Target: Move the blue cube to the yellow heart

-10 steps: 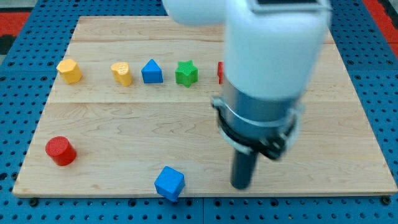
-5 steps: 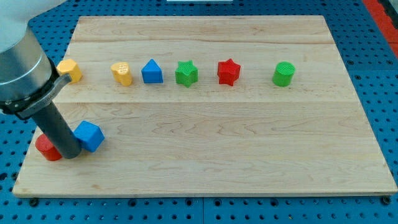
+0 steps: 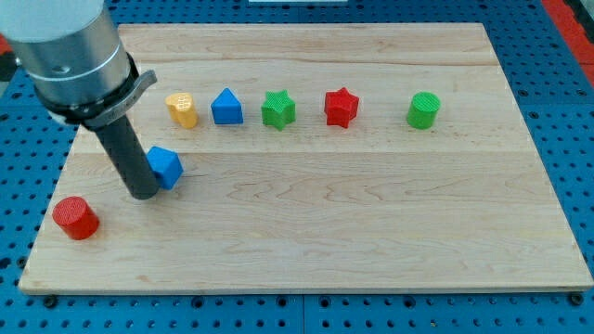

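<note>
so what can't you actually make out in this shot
- Camera view: whether my tip touches the blue cube; the rod covers the cube's left side.
- Camera view: what lies behind the arm at the view's top left, left of the yellow heart.
- Camera view: the heart's shape is too small to confirm.

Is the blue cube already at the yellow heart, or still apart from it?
Apart. The blue cube sits below the yellow heart, bare board between them; my tip touches the cube's left side.

Tip (image 3: 143,194) touching cube (image 3: 166,167) at its left, below a row of 5 blocks.
</note>
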